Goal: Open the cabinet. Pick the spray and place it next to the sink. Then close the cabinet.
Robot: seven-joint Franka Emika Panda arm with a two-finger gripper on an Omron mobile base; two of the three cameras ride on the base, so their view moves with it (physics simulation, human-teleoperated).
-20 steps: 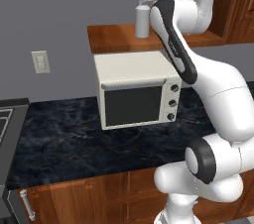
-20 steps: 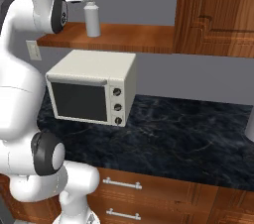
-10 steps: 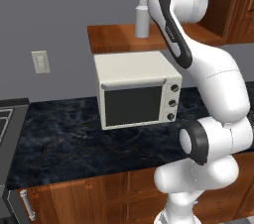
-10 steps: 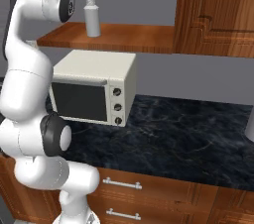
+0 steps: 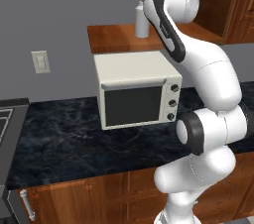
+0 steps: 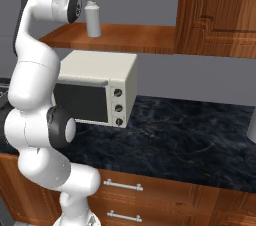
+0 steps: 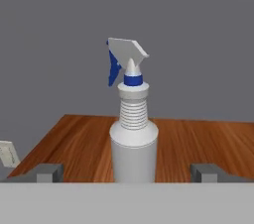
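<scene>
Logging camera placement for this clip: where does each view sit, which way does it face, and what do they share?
Left base view: behind the arm's left, facing the microwave and spray; arm rises at right.
Right base view: behind its right, facing the same counter; arm at left.
Hand view: on the hand, facing the spray; fingertips at the bottom.
All three share the spray on the wooden shelf.

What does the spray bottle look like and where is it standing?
The spray is a small pale grey bottle with a ribbed white neck, a blue collar and a blue-and-white trigger nozzle on top. It looks like plastic. It stands upright on the reddish-brown wooden shelf beside the cabinet, before the room's grey wall. The end effector is open, one finger on each side of the bottle, not touching it.
</scene>
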